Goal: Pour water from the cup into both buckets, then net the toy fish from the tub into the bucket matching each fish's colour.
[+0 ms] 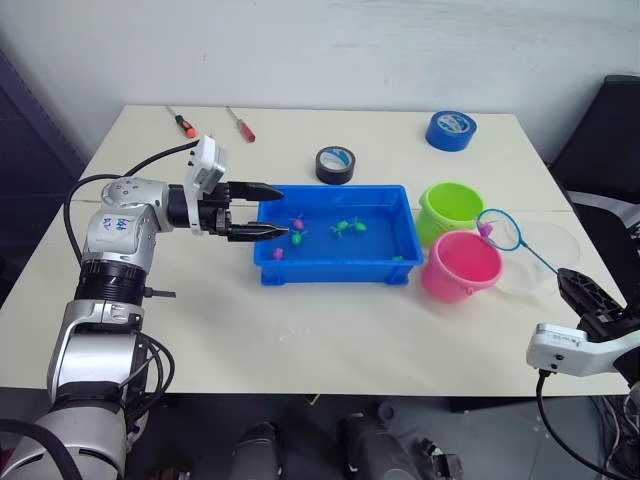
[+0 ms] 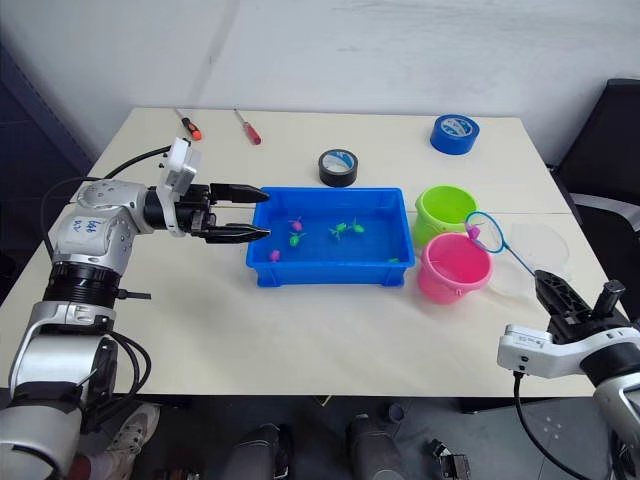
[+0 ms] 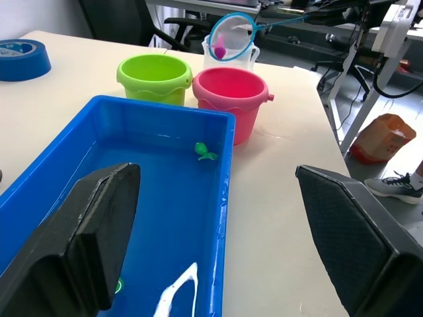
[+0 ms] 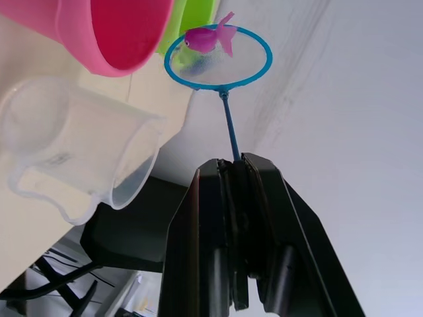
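The blue tub sits mid-table with water and several pink and green toy fish in it. My left gripper is open at the tub's left end, one finger over the rim. To the tub's right stand the lime green bucket and the pink bucket. My right gripper is shut on the thin handle of the net. The net's hoop hovers above the pink bucket's far right edge and carries a pink fish. The clear cup stands right of the pink bucket.
A black tape roll lies behind the tub and a blue tape roll sits at the back right. Two red-handled screwdrivers lie at the back left. A black chair stands off the table's right edge.
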Robot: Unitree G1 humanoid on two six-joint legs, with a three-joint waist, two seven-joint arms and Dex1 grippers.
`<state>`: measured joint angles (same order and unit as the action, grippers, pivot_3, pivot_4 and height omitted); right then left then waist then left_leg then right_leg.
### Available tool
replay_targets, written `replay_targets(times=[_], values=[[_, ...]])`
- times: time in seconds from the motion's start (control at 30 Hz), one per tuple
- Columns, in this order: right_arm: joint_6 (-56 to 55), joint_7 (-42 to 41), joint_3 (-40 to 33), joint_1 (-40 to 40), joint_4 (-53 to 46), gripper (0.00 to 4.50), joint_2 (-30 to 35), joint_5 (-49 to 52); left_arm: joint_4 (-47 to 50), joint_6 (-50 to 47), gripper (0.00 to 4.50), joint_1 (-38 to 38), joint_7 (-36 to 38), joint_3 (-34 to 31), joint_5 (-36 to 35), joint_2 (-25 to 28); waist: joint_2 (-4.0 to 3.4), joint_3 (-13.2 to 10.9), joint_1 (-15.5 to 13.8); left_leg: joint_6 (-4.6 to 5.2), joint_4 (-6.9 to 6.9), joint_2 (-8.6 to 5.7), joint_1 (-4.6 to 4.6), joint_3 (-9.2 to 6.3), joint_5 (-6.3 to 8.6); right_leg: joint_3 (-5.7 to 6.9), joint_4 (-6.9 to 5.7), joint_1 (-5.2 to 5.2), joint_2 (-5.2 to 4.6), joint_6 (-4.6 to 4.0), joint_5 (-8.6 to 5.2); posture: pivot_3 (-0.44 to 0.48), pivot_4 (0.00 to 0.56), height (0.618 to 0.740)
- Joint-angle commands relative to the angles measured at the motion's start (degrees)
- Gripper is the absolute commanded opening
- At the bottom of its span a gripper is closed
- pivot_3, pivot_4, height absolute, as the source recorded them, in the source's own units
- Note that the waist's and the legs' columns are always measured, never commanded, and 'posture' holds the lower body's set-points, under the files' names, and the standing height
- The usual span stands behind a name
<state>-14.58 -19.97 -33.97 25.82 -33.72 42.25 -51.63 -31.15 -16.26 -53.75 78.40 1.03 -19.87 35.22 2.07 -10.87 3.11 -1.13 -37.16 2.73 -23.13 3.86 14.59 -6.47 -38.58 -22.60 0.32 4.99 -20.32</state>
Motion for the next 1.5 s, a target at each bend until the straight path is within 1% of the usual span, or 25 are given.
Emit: replay_targets(times=[0.03, 0.3, 0.4, 0.47, 0.5, 0.57, 0.67, 0.77, 0.8, 0.87, 0.97, 1.1, 1.2, 1.27, 1.4, 1.5], values=[[-0.6, 2.4, -0.7, -0.1, -1.6, 0.0, -0.5, -1.8, 2.1, 0.0, 4.12, -0.7, -0.1, -1.2, -0.2, 0.9, 0.0, 0.0, 0.0, 0.0, 0.0, 0.0, 0.0, 0.0, 0.0, 0.01, 0.0, 0.0, 0.0, 0.0, 0.0, 0.0, 0.15, 0.734], [-1.9, 4.5, -0.6, 1.8, -1.9, 0.0, -2.3, -3.2, 2.6, -0.3, 4.12, -0.4, -0.2, -1.4, -0.4, 1.2, 0.0, 0.0, 0.0, 0.0, 0.0, 0.0, 0.0, 0.0, 0.0, 0.0, -0.01, 0.0, 0.0, 0.0, 0.0, 0.0, 0.15, 0.734], [-1.8, 4.3, -0.3, 1.1, -2.0, 0.0, -2.7, -1.6, 2.7, -0.4, 4.12, -0.4, -0.2, -1.4, -0.4, 1.3, 0.0, 0.0, 0.1, 0.0, -0.02, 0.0, 0.01, 0.01, 0.0, 0.01, -0.05, 0.0, 0.01, 0.0, 0.0, 0.0, 0.15, 0.734], [-1.2, 2.7, 0.2, -1.0, -2.3, 0.0, -2.1, 1.3, 2.6, -0.4, 4.12, -0.5, -0.2, -1.4, -0.4, 1.3, 0.0, 0.0, 0.2, 0.0, -0.02, 0.0, 0.03, 0.02, 0.0, 0.02, -0.08, 0.0, 0.01, 0.0, 0.0, 0.0, 0.15, 0.734], [-0.3, 1.2, 0.7, -3.1, -2.3, 0.0, -1.4, 3.3, 2.6, -0.4, 4.12, -0.4, -0.3, -1.4, -0.4, 1.3, 0.0, 0.0, 0.2, 0.0, -0.03, 0.0, 0.05, 0.03, 0.0, 0.03, -0.1, 0.0, 0.02, 0.0, 0.0, 0.0, 0.15, 0.734], [3.5, -4.2, 3.1, -11.5, -1.3, 0.0, 1.7, 10.0, 2.2, 0.2, 4.12, -0.5, -1.0, -1.8, -0.3, 1.0, 0.0, 0.0, 0.6, 0.0, -0.05, 0.01, 0.07, 0.07, 0.0, 0.03, -0.14, 0.01, 0.02, 0.0, 0.0, 0.0, 0.15, 0.734], [10.9, -12.1, 6.8, -23.2, 0.7, 0.0, 4.2, 19.4, 2.2, 0.7, 4.12, 0.0, -1.9, -2.2, -0.4, 0.7, -0.01, 0.0, 1.1, 0.02, -0.1, -0.02, 0.19, 0.16, 0.0, 0.02, -0.31, 0.05, 0.01, 0.03, 0.02, 0.0, 0.15, 0.734], [23.2, -19.4, 10.6, -34.5, 1.3, 0.0, 3.8, 29.6, 4.0, 0.0, 4.12, 1.4, -2.5, -2.8, -1.0, 1.3, 0.0, 0.0, 1.0, -0.01, -0.05, 0.05, 0.24, -0.08, -0.02, 0.04, -0.31, 0.13, 0.02, 0.0, 0.0, 0.0, 0.15, 0.734], [29.2, -22.5, 12.6, -38.7, 1.1, 0.0, 3.1, 34.3, 4.6, -0.4, 4.12, 2.0, -2.8, -3.2, -1.0, 1.9, -0.01, 0.0, 1.3, -0.04, -0.05, 0.06, 0.23, -0.1, -0.03, 0.03, -0.31, 0.12, 0.02, -0.02, 0.0, 0.0, 0.15, 0.734], [37.2, -26.6, 15.9, -43.9, 1.2, 0.0, 2.3, 40.4, 5.5, -1.1, 4.12, 2.9, -3.2, -3.9, -1.1, 3.0, -0.01, 0.0, 1.4, -0.1, -0.04, 0.08, 0.22, -0.09, -0.07, 0.03, -0.36, 0.1, -0.01, -0.02, 0.0, 0.0, 0.15, 0.734], [43.9, -29.2, 19.8, -48.1, 2.2, 0.0, 2.3, 45.0, 7.0, -2.0, 4.12, 4.4, -3.8, -4.7, -1.1, 4.5, -0.01, 0.0, 1.4, -0.12, -0.06, 0.11, 0.16, -0.24, -0.08, 0.01, -0.4, 0.07, -0.08, -0.08, -0.03, 0.0, 0.15, 0.734], [47.9, -28.9, 23.9, -52.4, 4.3, 0.0, 2.0, 48.2, 9.1, -3.7, 4.12, 6.5, -5.0, -6.1, -1.5, 6.8, -0.01, 0.0, 1.4, -0.11, -0.08, 0.09, 0.09, -0.26, -0.07, 0.01, -0.4, 0.03, -0.14, -0.1, -0.04, 0.0, 0.15, 0.734], [53.5, -29.8, 29.4, -57.2, 8.3, 0.0, 1.3, 50.3, 10.5, -4.2, 4.12, 9.5, -7.5, -8.4, -1.1, 9.4, -0.01, 0.0, 1.7, -0.08, -0.06, 0.06, 0.05, -0.23, -0.08, 0.01, -0.41, -0.03, -0.2, -0.1, -0.04, 0.0, 0.15, 0.734], [57.3, -30.4, 31.8, -59.1, 9.3, 0.0, 0.8, 52.3, 11.6, -4.8, 4.12, 11.3, -9.2, -9.6, -1.1, 10.5, -0.01, 0.0, 1.8, -0.08, -0.05, 0.08, 0.05, -0.22, -0.08, 0.0, -0.44, -0.06, -0.21, -0.1, -0.04, 0.0, 0.15, 0.734], [68.0, -29.8, 36.9, -62.5, 10.0, 0.0, -3.3, 56.6, 15.5, -7.5, 4.12, 17.3, -11.0, -13.6, -2.9, 13.3, -0.01, 0.0, 1.7, -0.09, -0.03, 0.1, -0.02, -0.28, -0.08, 0.05, -0.51, -0.15, -0.24, -0.17, -0.08, 0.0, 0.15, 0.734], [69.2, -29.3, 40.0, -63.4, 10.6, 0.0, -4.7, 57.7, 19.1, -9.3, 4.12, 21.2, -11.8, -15.9, -4.3, 14.7, -0.01, 0.0, 1.7, -0.08, -0.02, 0.07, -0.07, -0.29, -0.08, 0.08, -0.51, -0.2, -0.33, -0.18, -0.09, 0.0, 0.15, 0.734]])
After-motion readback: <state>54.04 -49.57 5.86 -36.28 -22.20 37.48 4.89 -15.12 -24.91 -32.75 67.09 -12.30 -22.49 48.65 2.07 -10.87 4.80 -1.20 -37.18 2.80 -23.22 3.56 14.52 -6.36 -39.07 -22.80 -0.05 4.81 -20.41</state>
